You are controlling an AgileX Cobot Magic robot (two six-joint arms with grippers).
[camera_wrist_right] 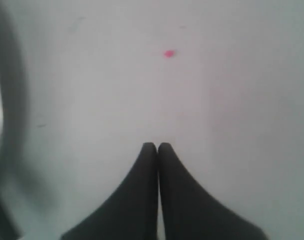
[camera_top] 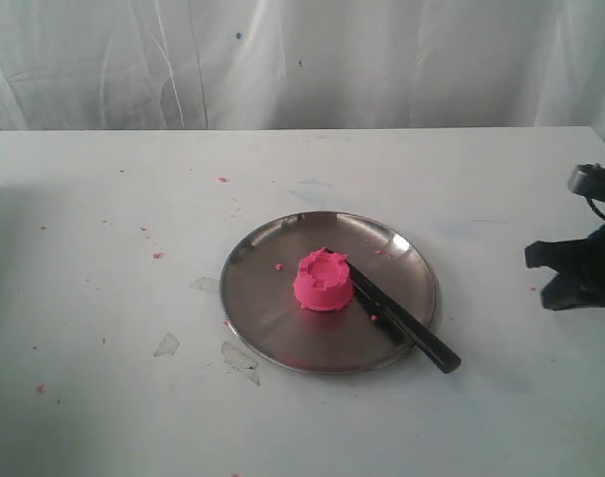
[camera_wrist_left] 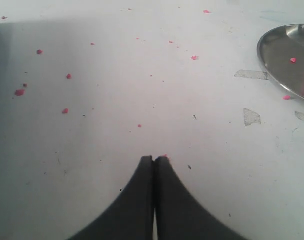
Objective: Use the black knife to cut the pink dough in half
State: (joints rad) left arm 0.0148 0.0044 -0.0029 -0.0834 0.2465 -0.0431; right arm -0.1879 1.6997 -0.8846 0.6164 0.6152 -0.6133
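Note:
The pink dough (camera_top: 322,281), a cup-shaped lump with a notched top, sits whole near the middle of a round steel plate (camera_top: 257,323). Beside it on the right lies the black knife (camera_top: 396,318), its tip by the dough and its handle sticking out over the plate's front-right rim. My right gripper (camera_top: 536,273) hovers at the table's right edge, well away from the knife. The right wrist view shows this gripper (camera_wrist_right: 157,146) shut and empty over bare table. My left gripper (camera_wrist_left: 154,159) is shut and empty too, left of the plate (camera_wrist_left: 281,50), and does not show in the exterior view.
Tiny pink crumbs (camera_wrist_left: 67,76) are scattered over the white table, mostly left of the plate. Clear tape scraps (camera_top: 240,360) stick to the table by the plate's front-left rim. A white curtain (camera_top: 302,60) hangs behind the table's far edge.

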